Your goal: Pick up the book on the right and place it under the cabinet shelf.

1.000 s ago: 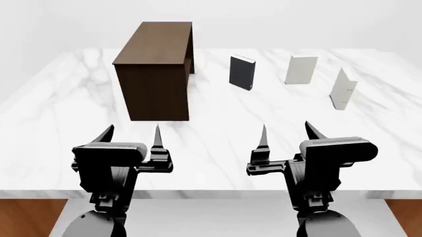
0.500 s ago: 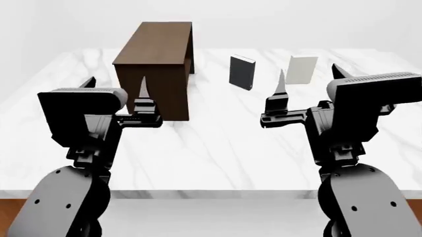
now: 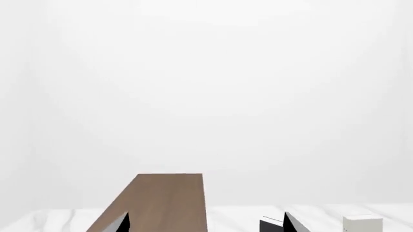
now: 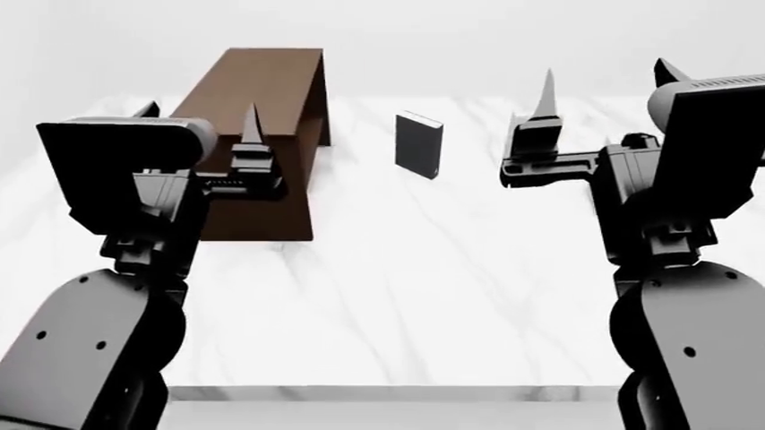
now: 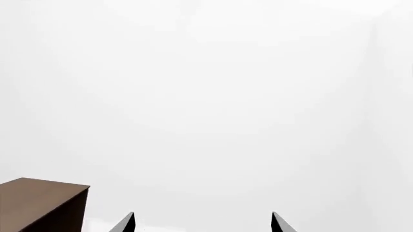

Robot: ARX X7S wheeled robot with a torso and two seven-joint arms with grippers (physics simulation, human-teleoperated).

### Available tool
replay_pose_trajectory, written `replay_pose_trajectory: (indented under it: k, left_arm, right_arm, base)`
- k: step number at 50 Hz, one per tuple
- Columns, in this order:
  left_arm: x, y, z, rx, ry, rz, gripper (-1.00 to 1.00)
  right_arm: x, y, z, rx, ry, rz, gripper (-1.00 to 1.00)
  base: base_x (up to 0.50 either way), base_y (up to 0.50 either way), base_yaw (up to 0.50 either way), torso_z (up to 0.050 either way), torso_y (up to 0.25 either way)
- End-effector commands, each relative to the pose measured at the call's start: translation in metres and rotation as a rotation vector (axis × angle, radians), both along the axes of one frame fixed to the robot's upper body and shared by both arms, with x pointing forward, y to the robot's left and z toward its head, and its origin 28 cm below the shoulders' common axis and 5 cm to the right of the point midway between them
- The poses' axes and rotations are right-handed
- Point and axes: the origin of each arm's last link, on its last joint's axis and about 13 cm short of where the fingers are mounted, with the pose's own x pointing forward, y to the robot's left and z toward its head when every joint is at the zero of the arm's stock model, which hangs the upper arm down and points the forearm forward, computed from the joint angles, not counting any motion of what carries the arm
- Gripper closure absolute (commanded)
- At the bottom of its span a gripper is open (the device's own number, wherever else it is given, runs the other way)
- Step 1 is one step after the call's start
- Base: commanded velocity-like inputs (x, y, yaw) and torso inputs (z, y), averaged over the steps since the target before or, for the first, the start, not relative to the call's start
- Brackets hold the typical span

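The large dark brown wood-grain cabinet shelf (image 4: 257, 134) stands near the white marble table's (image 4: 395, 296) far left corner, the upright black book (image 4: 418, 144) beside it across bare marble. Both grippers, left (image 4: 197, 134) and right (image 4: 604, 98), hover with fingers spread, empty. The right arm hides the off-white book.

Both arms are matte black. Each has a rounded lower link with small dark screw dots, then a boxy block above it. The left gripper (image 4: 201, 124) and right gripper (image 4: 604, 85) end in thin, pointed grey-black fingers.
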Motion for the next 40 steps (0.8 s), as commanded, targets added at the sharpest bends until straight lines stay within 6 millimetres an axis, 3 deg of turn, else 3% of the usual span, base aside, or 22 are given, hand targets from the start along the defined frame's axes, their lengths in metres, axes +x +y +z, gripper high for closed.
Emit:
replay_pose_trajectory:
  k: [1, 40]
  left_arm:
    - [0.0012, 0.0017, 0.0045, 0.001, -0.011, 0.004, -1.00]
    - [0.0008, 0.0033, 0.0067, 0.006, -0.021, 0.013, -1.00]
  right_arm:
    - [-0.0020, -0.0011, 0.0059, -0.001, -0.020, -0.003, -1.00]
    - [-0.0032, -0.0028, 0.0079, 0.011, -0.011, 0.020, -1.00]
  base:
    - [0.39, -0.04, 0.00, 0.000, 0.000]
    - [0.39, -0.03, 0.00, 0.000, 0.001]
